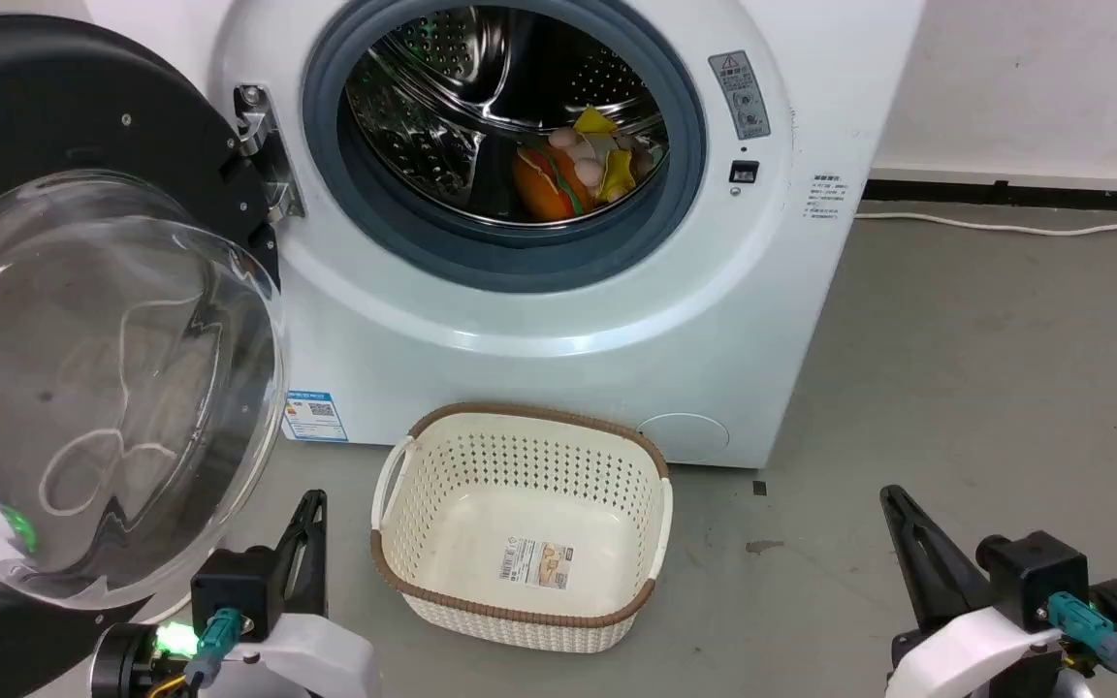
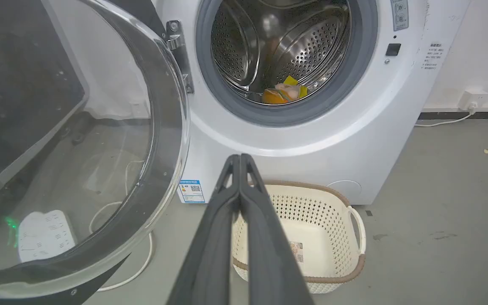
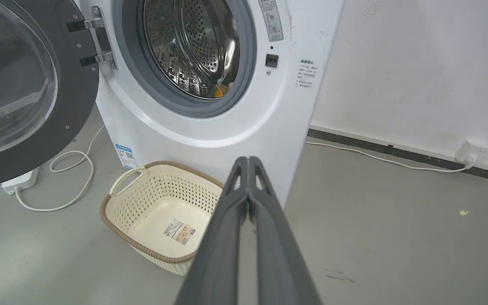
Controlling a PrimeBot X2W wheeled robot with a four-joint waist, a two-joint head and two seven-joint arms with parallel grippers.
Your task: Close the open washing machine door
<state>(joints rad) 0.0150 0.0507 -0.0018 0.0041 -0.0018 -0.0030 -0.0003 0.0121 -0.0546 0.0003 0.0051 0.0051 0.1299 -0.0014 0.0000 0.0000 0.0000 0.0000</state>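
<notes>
The left gripper (image 2: 239, 159) has its two dark fingers pressed flat together with nothing between them. The right gripper (image 3: 248, 160) is the same, closed tip to tip and holding nothing. Both sit low over the grey floor (image 1: 956, 388), well apart from each other.

Just ahead of the fingertips, between the two grippers, a cream basket (image 1: 520, 456) with a brown rim stands on the floor, a paper label on its bottom.

Close on the left of the left fingers, the washing machine door (image 1: 103, 388) stands swung wide open. Its black rim and bulging clear glass face the robot, and the fingertips are clear of it. Through the glass a white power strip (image 2: 45, 235) with a green light lies on the floor, beside a looped white cable (image 3: 70, 169).

Beyond the basket, straight ahead of both pairs of fingers, is the white washing machine (image 1: 568, 368), with the basket just in front of it. The door hangs from a metal hinge (image 1: 263, 145) at the left edge of the round opening. A grey rubber ring (image 1: 520, 271) surrounds the steel drum (image 1: 442, 97), where a small heap of orange and yellow things (image 1: 568, 174) lies. A blue label (image 1: 314, 415) sits low on the machine's front, ahead of the left fingers.

Farther off, to the right of the right fingers, a white cord runs along the wall to a socket (image 3: 472, 152).
</notes>
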